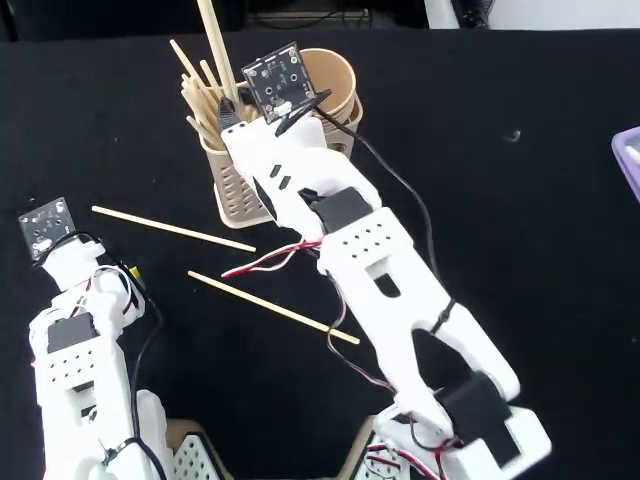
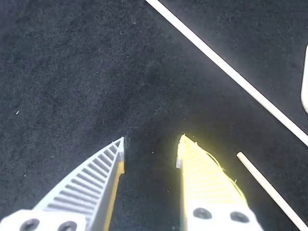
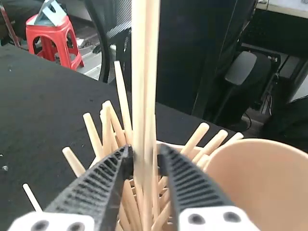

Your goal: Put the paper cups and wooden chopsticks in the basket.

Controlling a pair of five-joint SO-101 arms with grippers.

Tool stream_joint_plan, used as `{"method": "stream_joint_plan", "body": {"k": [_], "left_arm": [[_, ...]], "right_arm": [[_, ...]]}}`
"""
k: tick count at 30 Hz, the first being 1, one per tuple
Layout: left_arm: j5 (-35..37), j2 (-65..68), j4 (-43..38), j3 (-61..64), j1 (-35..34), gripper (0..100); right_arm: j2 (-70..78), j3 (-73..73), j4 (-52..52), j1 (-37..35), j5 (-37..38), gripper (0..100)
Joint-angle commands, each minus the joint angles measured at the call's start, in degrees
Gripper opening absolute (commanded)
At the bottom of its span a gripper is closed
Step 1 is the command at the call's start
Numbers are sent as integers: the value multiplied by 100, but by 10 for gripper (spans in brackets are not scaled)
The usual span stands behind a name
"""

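A beige perforated basket [image 1: 240,195] stands at the back of the black table. It holds several wooden chopsticks [image 3: 103,132] and a paper cup [image 1: 335,80], whose rim [image 3: 260,178] is close beside my right gripper. My right gripper [image 3: 144,161] hangs over the basket, shut on two upright chopsticks [image 3: 144,72] that poke up past it [image 1: 215,40]. Two loose chopsticks lie on the table, one [image 1: 175,230] nearer the basket and one [image 1: 275,308] closer to the front. My left gripper [image 2: 151,144] is open just above the cloth, left of those chopsticks [image 2: 231,74].
A purple object [image 1: 628,155] sits at the table's right edge. Behind the table are a red stool [image 3: 50,33] and a chair. The right arm [image 1: 390,280] stretches diagonally across the table's middle, and the left arm [image 1: 80,350] is at the front left.
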Motion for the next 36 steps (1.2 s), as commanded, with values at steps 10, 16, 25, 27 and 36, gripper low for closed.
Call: {"method": "stream_joint_plan", "body": {"k": [10,16,25,27,36], "left_arm": [[9,-53,-88,-92,57,185],[-88,-44,-44,-171,57,185],[-360,1240,941,-1965,259,259],[-360,2013,1327,-2695,338,259],[387,5319,1960,-5895,558,259]], "right_arm": [[-1859,-233,1538,-53,0,131],[-2782,-347,4237,-35,466,131],[-4180,708,5987,1046,1424,131],[-4620,1420,5820,1275,1670,131],[-5868,4356,4501,1943,1723,131]]}}
